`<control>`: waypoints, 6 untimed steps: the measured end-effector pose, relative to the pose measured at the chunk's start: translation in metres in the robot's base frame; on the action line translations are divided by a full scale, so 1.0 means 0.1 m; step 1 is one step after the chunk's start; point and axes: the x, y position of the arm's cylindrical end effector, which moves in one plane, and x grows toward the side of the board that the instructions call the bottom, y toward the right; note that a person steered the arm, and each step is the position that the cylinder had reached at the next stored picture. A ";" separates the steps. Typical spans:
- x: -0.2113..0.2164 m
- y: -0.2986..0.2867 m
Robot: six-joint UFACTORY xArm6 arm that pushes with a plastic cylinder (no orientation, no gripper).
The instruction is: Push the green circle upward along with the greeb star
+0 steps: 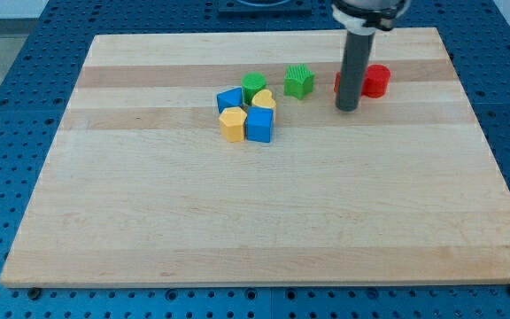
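Note:
The green circle [254,85] sits at the top of a tight cluster of blocks left of the board's middle. The green star [298,81] stands apart, a little to the right of the circle. My tip [347,108] rests on the board to the right of the green star and slightly lower than it, with a clear gap between. The rod hides part of a red block [338,82] behind it.
The cluster also holds a blue block [229,99], a yellow heart [265,100], a yellow block [233,125] and a blue cube [259,125]. A red cylinder [376,81] stands right of the rod. The wooden board [264,221] lies on a blue perforated table.

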 end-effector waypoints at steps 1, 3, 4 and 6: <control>-0.13 0.05; -0.06 0.22; -0.20 0.29; -0.49 0.29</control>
